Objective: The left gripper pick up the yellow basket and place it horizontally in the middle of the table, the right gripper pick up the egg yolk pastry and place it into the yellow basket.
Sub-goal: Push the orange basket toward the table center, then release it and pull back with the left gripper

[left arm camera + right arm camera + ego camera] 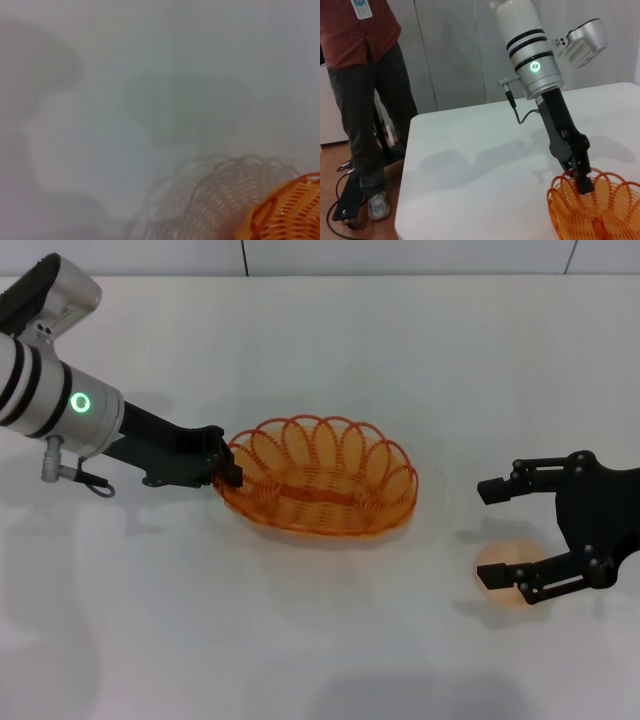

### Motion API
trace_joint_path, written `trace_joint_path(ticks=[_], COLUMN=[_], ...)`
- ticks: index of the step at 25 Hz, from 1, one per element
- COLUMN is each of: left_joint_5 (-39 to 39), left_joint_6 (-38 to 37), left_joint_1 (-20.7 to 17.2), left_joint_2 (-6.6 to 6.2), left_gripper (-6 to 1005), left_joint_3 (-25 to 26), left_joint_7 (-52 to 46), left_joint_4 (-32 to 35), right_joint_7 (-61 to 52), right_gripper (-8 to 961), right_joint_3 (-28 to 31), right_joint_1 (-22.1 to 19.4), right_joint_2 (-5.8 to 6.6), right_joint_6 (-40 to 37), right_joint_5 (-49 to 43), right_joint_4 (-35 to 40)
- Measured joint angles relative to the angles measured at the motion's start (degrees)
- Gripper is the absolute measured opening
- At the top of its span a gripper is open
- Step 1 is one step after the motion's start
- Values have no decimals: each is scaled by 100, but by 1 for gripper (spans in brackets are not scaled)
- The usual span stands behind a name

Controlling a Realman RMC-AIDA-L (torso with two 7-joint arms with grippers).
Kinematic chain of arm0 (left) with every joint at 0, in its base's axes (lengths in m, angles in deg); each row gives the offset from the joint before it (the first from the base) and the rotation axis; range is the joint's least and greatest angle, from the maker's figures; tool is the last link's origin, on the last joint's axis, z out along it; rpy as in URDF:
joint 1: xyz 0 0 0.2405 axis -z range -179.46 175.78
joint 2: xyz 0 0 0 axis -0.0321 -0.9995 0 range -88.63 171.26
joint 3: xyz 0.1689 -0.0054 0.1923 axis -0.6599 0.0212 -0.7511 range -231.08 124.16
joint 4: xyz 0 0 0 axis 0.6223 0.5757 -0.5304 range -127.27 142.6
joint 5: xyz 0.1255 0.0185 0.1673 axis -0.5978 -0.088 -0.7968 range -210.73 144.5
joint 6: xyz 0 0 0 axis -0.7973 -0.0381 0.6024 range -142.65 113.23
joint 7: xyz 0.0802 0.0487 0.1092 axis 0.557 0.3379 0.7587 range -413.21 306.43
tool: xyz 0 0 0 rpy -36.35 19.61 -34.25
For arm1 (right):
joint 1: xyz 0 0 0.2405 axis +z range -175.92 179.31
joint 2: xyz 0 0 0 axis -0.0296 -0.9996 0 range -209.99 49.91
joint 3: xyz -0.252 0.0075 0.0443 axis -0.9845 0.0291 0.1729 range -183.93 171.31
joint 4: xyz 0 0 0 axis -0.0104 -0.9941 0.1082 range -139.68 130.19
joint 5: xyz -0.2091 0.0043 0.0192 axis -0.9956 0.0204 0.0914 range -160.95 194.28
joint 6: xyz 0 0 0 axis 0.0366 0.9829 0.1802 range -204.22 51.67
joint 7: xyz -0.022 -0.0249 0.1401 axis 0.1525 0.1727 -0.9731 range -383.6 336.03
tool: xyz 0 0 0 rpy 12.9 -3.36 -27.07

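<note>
One oval orange yellow basket (320, 480); looped scalloped rim, woven base.

1 basket (320, 480), 1 pastry (497, 573), 2 hands (229, 468) (510, 538)

The counter (320, 660) is plain white and matte, filling the head view. Two things lie directly on it — the yellow basket (320, 480) near the middle, its long side running left to right, and the egg yolk pastry (497, 570), a small pale round bun well apart on the right.
</note>
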Motion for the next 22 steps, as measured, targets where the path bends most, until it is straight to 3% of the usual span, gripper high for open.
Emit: trace_joint_path(ticks=[22], left_joint_5=[32], left_joint_6=[88], left_joint_1=[-18], left_joint_2=[29], left_gripper=[131], left_joint_3=[-47], left_joint_7=[27], left_joint_4=[-63], right_joint_7=[31], right_gripper=[855], right_joint_3=[-2], right_joint_1=[14], right_joint_2=[0], right_joint_6=[0], right_joint_5=[2], right_joint_4=[-70])
